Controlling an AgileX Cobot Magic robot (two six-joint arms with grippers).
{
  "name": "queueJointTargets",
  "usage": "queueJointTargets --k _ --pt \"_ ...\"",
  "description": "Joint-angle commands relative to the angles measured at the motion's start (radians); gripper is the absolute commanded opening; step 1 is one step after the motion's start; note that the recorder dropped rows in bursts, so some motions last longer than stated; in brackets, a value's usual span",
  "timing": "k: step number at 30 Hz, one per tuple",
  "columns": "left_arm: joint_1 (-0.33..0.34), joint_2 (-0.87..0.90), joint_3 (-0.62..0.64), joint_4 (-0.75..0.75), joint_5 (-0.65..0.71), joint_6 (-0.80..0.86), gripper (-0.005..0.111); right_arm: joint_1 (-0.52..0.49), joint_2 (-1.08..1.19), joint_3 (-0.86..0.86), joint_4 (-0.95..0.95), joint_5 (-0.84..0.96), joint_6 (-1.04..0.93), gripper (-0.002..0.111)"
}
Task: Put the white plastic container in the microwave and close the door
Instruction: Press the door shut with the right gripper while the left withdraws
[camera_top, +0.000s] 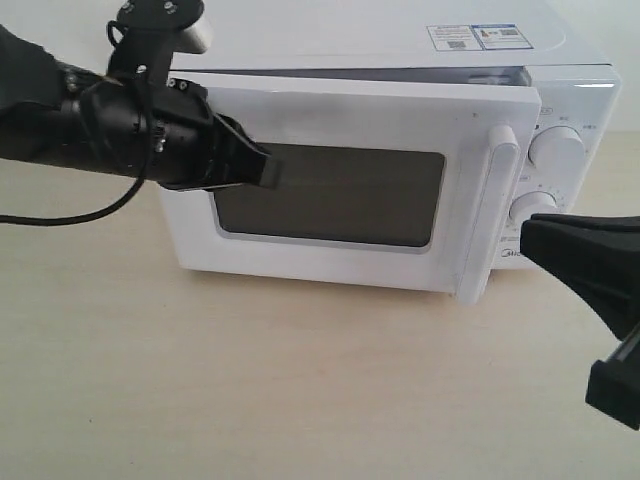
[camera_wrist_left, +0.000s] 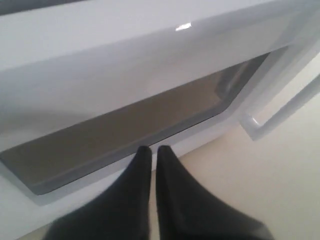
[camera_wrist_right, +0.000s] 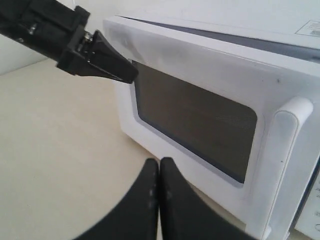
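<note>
The white microwave (camera_top: 380, 40) stands on the table with its door (camera_top: 350, 120) a small way ajar on the handle side. My left gripper (camera_top: 265, 170) is shut and empty, its tips (camera_wrist_left: 151, 149) right at the upper left corner of the door's dark window (camera_wrist_left: 125, 130). From the right wrist view the left gripper (camera_wrist_right: 127, 75) looks to be touching the door (camera_wrist_right: 200, 65). My right gripper (camera_wrist_right: 159, 161) is shut and empty, high above the table in front of the microwave's right end (camera_top: 540, 240), apart from the handle (camera_top: 490, 215). The white plastic container is out of view.
Two round dials (camera_top: 557, 148) (camera_top: 533, 207) sit on the right panel, the lower one partly behind my right gripper. Stickers (camera_top: 480, 37) lie on the microwave's top. The light wooden table (camera_top: 250, 380) stretches in front. A black cable (camera_top: 60, 215) hangs from the left arm.
</note>
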Motion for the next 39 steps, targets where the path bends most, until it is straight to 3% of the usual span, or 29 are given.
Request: queueJointTargets --k 1,6,14,19,27,31,39 --pt "-0.003 -0.122 0.077 0.005 -0.013 0.005 0.004 -0.006 0.023 -0.029 0.009 -0.024 -0.007 0.000" --pt "-0.003 -0.275 0.193 0.005 -0.013 -0.023 0.004 -0.006 0.153 -0.116 0.009 -0.080 0.134 0.000" --pt "-0.003 -0.565 0.351 0.005 -0.011 -0.069 0.004 -0.006 0.429 -0.276 0.009 -0.108 0.137 0.000" --pt "-0.003 -0.738 0.435 0.005 -0.009 -0.101 0.004 -0.006 0.486 -0.377 0.009 -0.221 0.137 0.000" --pt "-0.003 -0.929 0.518 0.035 0.054 -0.163 0.004 -0.006 0.568 -0.424 0.009 -0.229 0.137 0.000" --pt "0.000 -0.982 0.518 0.190 0.075 -0.289 0.004 -0.006 0.618 -0.435 0.009 -0.233 0.130 0.000" --pt "0.000 -1.031 0.518 0.679 0.228 -0.734 0.004 -0.006 0.654 -0.494 0.009 -0.278 0.114 0.000"
